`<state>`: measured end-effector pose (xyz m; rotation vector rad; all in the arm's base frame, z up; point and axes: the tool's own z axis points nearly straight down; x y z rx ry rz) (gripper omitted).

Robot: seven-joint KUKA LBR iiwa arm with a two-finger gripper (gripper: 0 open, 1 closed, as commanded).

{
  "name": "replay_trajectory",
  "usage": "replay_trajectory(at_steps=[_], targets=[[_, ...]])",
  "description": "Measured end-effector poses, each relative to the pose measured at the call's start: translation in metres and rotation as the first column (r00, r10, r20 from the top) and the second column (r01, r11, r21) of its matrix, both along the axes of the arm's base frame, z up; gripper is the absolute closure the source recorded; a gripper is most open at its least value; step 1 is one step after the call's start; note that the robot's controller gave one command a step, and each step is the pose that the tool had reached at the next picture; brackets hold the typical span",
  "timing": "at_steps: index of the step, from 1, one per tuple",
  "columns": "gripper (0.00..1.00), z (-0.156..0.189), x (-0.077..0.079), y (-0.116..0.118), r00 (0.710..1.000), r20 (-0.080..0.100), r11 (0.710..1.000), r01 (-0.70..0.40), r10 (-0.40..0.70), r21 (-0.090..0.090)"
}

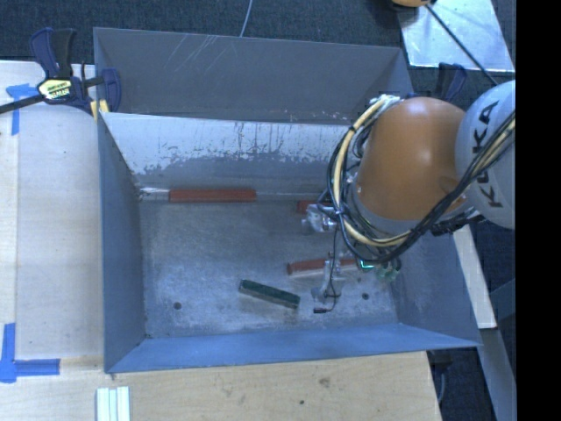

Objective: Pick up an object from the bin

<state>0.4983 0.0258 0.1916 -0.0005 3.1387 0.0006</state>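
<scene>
A flat, matt dark green bar [270,294] is seen on the scuffed floor of the grey metal bin [123,261], just left of the thin metal fingers [328,301]. A short reddish-brown stick [307,267] lies beside them, slightly further back. Whether the fingers are open or closed cannot be told; their tips are lowered near the floor. Beyond, a long reddish-brown rod [213,196] lies along the back wall. Black "KUKA" lettering is partly legible on the white arm [495,147].

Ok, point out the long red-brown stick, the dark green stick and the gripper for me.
long red-brown stick [213,196], camera view, its middle.
dark green stick [270,294], camera view, its middle.
gripper [324,303], camera view, its lower tip.
</scene>
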Motion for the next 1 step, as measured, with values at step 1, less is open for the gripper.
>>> replay_trajectory(at_steps=[1], targets=[[0.00,0.0000,0.0000,-0.0001,1.000,0.000,1.000,0.001,-0.001,0.000]])
